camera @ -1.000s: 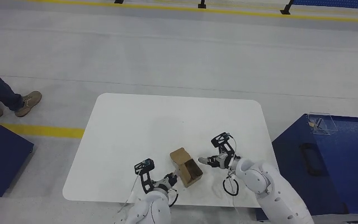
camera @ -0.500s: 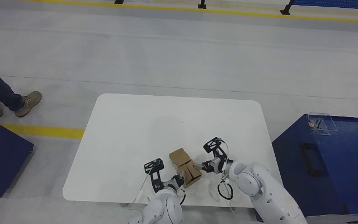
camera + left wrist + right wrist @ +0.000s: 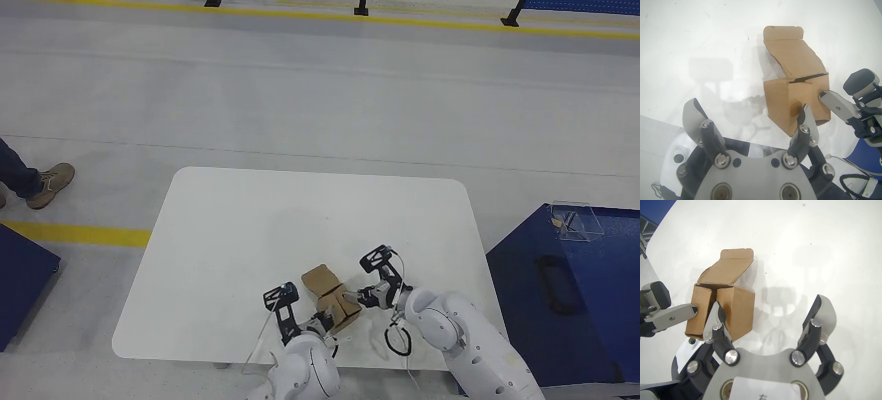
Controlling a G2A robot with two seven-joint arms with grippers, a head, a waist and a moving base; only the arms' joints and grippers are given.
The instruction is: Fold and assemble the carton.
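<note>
A small brown carton lies on the white table near its front edge. Its long lid flap with the tuck tab lies spread out on the far side. The top shows two side flaps folded inward with a narrow gap between them. My left gripper is open, and one fingertip presses the carton's left side flap. My right gripper is open too, and one of its fingers presses the flap by the gap. Each gripper's other finger hangs free over the table.
The carton sits close to the table's front edge, with wide bare tabletop beyond it and to both sides. A blue cabinet with a clear plastic holder stands off the right side. Another blue block stands left.
Both grippers have moved in toward the carton from either side. The carton's open top, dark inside a second ago, now has its side flaps pushed inward.
</note>
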